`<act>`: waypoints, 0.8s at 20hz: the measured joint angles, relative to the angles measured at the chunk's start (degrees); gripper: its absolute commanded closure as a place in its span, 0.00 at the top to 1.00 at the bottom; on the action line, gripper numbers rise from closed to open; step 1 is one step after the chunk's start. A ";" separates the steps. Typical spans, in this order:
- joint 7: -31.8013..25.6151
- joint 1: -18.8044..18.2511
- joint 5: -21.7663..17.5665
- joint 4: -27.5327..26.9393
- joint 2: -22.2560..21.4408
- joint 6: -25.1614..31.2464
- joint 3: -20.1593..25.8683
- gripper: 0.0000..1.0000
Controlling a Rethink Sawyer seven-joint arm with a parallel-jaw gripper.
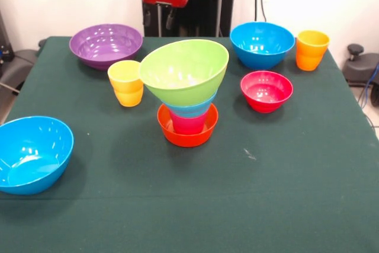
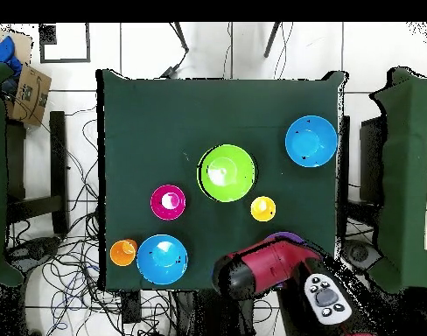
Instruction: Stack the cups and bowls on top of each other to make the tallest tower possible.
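Note:
The tower stands mid-table: an orange bowl (image 1: 187,135) as base, a red-pink cup (image 1: 188,124) in it, a light blue bowl (image 1: 190,109) above, and a tilted lime green bowl (image 1: 185,70) on top; from overhead only the lime bowl (image 2: 227,172) shows. A yellow cup (image 1: 126,82) stands just left of the tower. The purple bowl (image 1: 105,44) sits at the far left. My gripper (image 1: 159,19) hangs open and empty above the table, behind the tower and close to the purple bowl.
A blue bowl (image 1: 262,44), an orange cup (image 1: 311,50) and a red bowl (image 1: 266,90) stand at the right. A second blue bowl (image 1: 32,153) sits at the near left corner of the green table (image 1: 177,205). My arm (image 2: 265,267) covers most of the purple bowl from overhead.

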 measured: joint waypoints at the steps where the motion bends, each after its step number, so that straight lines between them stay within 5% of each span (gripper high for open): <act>1: 0.00 -0.86 -0.44 -0.02 0.37 -0.01 0.00 1.00; 9: 0.00 -4.98 -4.24 -0.04 3.51 -1.28 0.05 1.00; 16: 0.00 -4.06 -9.38 -1.11 8.11 -5.98 -1.22 1.00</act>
